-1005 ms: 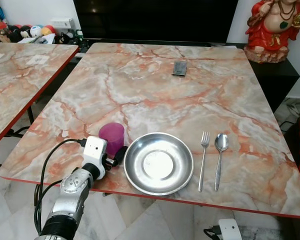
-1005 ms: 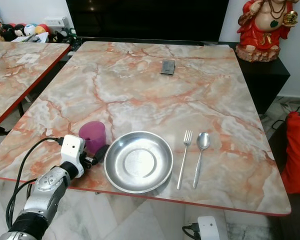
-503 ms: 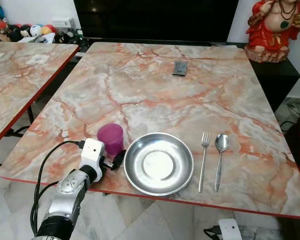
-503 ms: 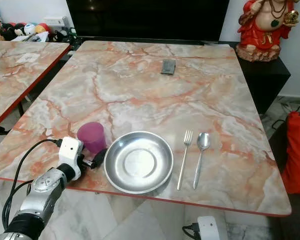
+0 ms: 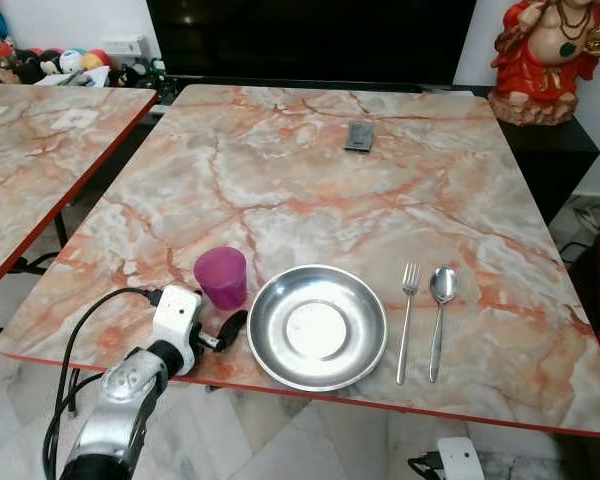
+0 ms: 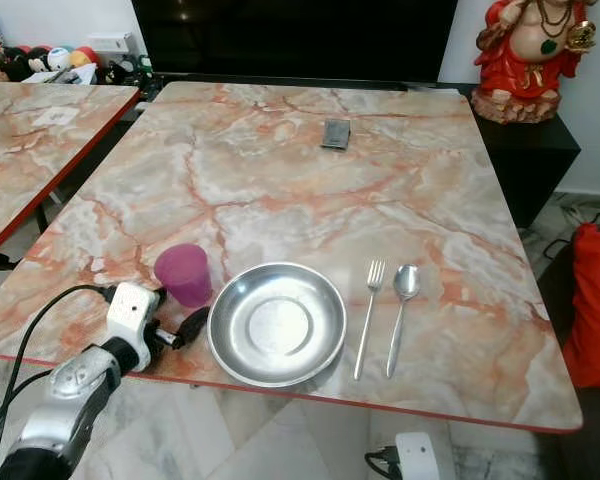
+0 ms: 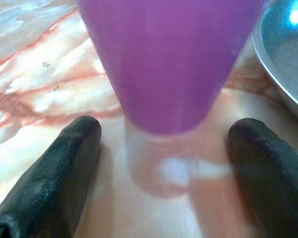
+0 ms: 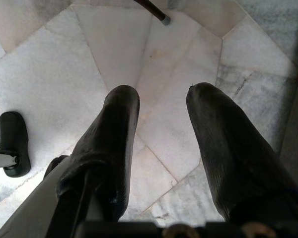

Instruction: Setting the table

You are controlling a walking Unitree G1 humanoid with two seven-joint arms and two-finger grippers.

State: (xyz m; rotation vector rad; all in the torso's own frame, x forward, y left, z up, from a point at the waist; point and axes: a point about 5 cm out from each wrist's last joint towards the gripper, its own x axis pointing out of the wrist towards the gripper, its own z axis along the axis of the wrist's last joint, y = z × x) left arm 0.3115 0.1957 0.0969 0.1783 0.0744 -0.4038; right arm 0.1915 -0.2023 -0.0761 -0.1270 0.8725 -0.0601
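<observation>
Head stereo pair looked down on the marble table (image 5: 310, 180), left wrist camera sat close behind the purple cup (image 7: 169, 59), right wrist camera faced floor tiles (image 8: 49, 74).

A rectangular orange-veined marble table with red edging (image 5: 310, 180) carries a purple plastic cup (image 5: 221, 277), round steel plate (image 5: 317, 326), steel fork (image 5: 406, 320) and spoon (image 5: 438, 320) — and, farther back, a small dark rectangular object (image 5: 359, 135).
</observation>
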